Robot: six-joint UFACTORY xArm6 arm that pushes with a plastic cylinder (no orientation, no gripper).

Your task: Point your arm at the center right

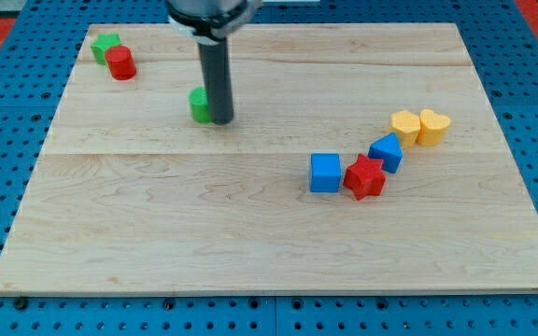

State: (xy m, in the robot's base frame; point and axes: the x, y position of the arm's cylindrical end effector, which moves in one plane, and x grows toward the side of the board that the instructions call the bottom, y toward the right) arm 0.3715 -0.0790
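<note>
I have no gripper; my tip [222,121] is moving upper left of centre, touching the green block [199,104]. I am aiming for the surface's [250,233] centre right, skirting the yellow blocks [419,125].

On the board [250,252], the green block [106,44] and red cylinder [120,63] touch at the top-left corner. My tip [222,121] is just right of the green cylinder [199,105]. Right of centre, a chain climbs toward the right edge: blue cube [325,173], red star [364,177], blue block [387,151], yellow block [404,125], yellow heart [433,126].
</note>
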